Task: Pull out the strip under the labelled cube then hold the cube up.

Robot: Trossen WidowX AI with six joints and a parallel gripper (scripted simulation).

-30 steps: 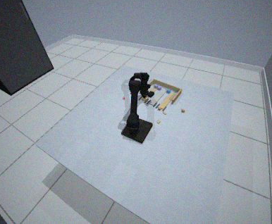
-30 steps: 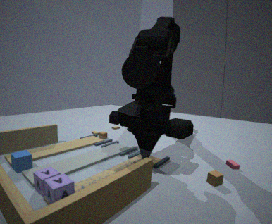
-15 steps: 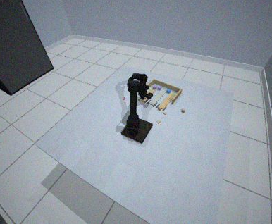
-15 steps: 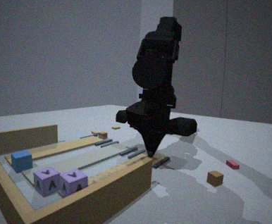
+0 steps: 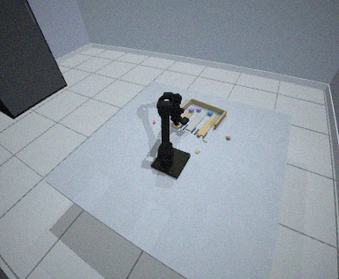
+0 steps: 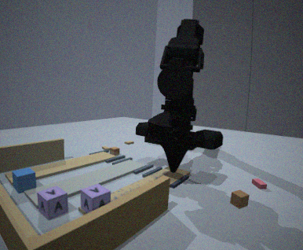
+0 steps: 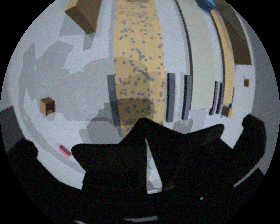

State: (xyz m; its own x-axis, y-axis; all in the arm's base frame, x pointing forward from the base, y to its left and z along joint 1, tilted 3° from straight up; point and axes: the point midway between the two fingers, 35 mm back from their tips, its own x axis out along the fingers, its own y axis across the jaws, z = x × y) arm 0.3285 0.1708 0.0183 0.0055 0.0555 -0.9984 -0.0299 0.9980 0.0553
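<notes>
A black robot arm points its gripper [image 6: 174,168] straight down, fingers pressed together with nothing between them. The tip rests on, or just above, the near end of a speckled tan strip [image 7: 139,53], where the strip pokes out of a shallow wooden tray [image 6: 150,196]; likely it is pressing down so the strip can be dragged out flat. At the strip's far end, well away from the gripper, sit two purple cubes [image 6: 52,203] [image 6: 95,197] marked with a letter, with a gap between them. Which of them is the labelled cube cannot be told. A blue cube [image 6: 23,179] sits on another strip farther off. Small loose blocks lie on the table beside the gripper.
</notes>
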